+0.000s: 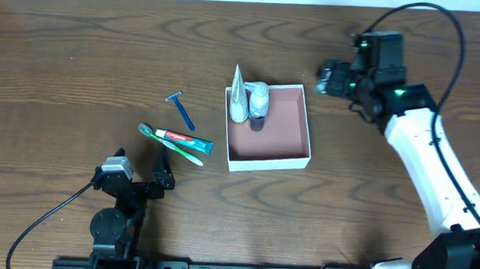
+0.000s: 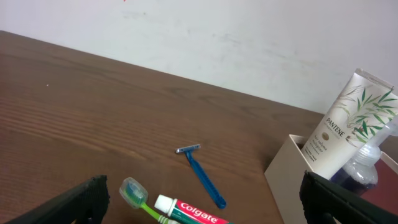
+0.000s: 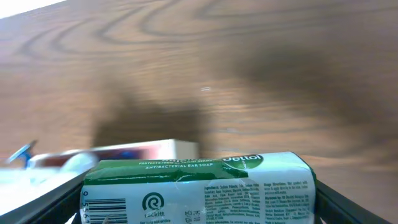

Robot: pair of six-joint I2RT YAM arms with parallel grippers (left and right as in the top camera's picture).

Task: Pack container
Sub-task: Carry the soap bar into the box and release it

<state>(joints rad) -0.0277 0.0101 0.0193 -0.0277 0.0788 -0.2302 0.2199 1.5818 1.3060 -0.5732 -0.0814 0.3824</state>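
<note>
The container, a shallow white box with a reddish-brown inside, sits mid-table. A white Pantene tube and a small clear bottle stand in its far left corner. My right gripper hovers to the container's upper right, shut on a green-white Dettol soap bar that spans its jaws. My left gripper hovers at the front left, wide open and holding nothing. Just ahead of it lie a Colgate toothpaste, a green toothbrush and a blue razor, with the container's wall to the right.
The razor, toothpaste and toothbrush lie on the bare wooden table left of the container. The right arm's white link slants across the table's right side. A pale wall bounds the far edge.
</note>
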